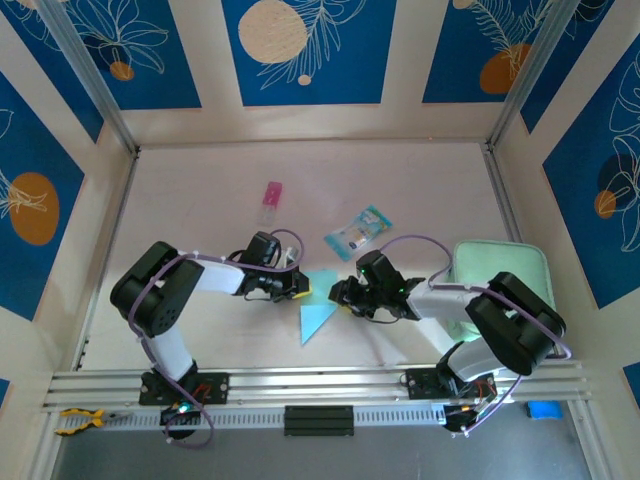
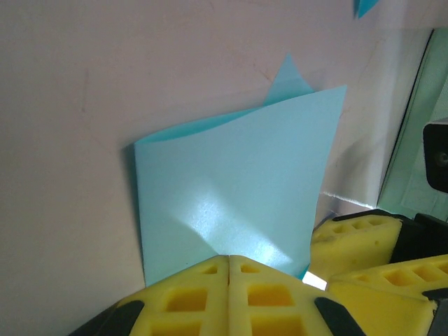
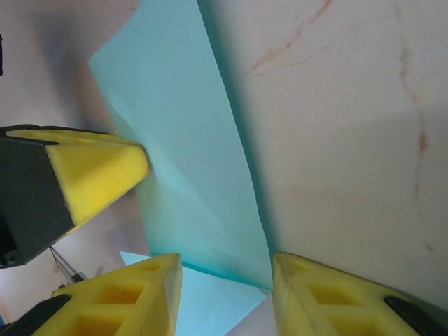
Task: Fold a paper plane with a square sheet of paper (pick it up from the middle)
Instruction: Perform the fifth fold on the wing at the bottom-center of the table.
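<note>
The square sheet of paper [image 1: 318, 312] is light blue and folded to a point, lying mid-table between the two arms. My left gripper [image 1: 297, 286] is shut, its yellow tips [image 2: 229, 260] meeting at the near edge of the sheet [image 2: 231, 189], which rises in a curved flap beyond them; I cannot tell whether they pinch it or press on it. My right gripper [image 1: 344, 293] is open, and its fingers [image 3: 150, 294] straddle the corner of the raised fold [image 3: 189, 168] without closing on it. The left finger [image 3: 98, 175] is at the fold's near edge.
A teal-and-clear packet [image 1: 358, 232] and a small pink item [image 1: 271, 200] lie farther back on the table. A pale mint-green pad [image 1: 500, 275] sits at the right under the right arm. Walls enclose the table on three sides.
</note>
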